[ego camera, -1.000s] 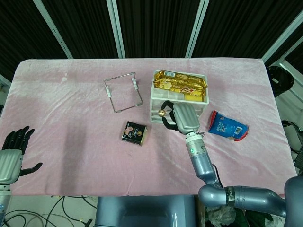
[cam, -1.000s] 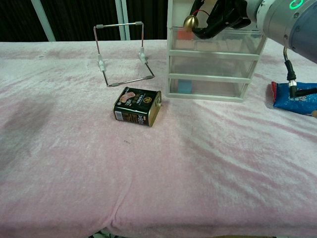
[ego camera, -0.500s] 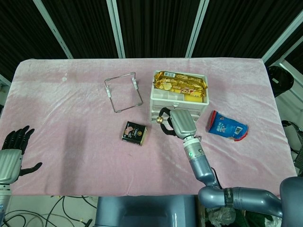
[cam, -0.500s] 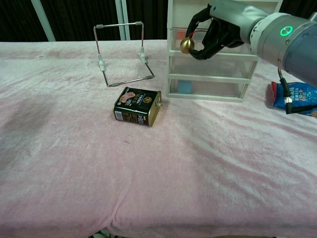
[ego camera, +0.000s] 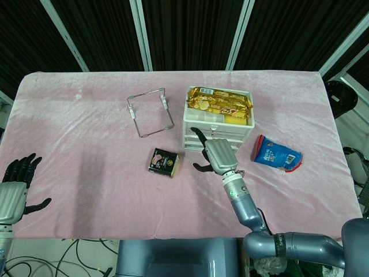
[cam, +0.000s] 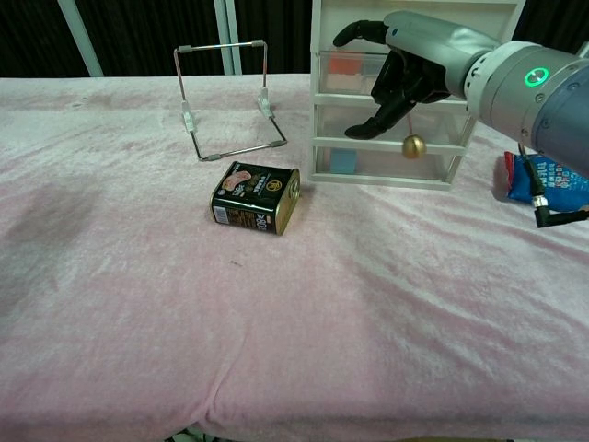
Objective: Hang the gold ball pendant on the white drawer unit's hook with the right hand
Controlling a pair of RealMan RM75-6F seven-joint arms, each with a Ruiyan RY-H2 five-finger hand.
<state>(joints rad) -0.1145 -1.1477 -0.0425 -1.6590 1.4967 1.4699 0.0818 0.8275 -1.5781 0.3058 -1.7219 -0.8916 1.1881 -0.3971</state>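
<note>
Before white drawer unit (cam: 396, 110), dangling light gold ball pendant (cam: 413, 145) by its thin cord; right hand (cam: 405, 64), fingers (cam: 354, 30) spread wide.

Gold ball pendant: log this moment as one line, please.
gold ball pendant: hanging at drawer unit front | right robot hand: open, beside it | left robot hand: open, idle

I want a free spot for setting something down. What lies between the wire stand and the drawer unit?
Nothing: in the head view only bare pink cloth separates the wire stand from the drawer unit.
</note>
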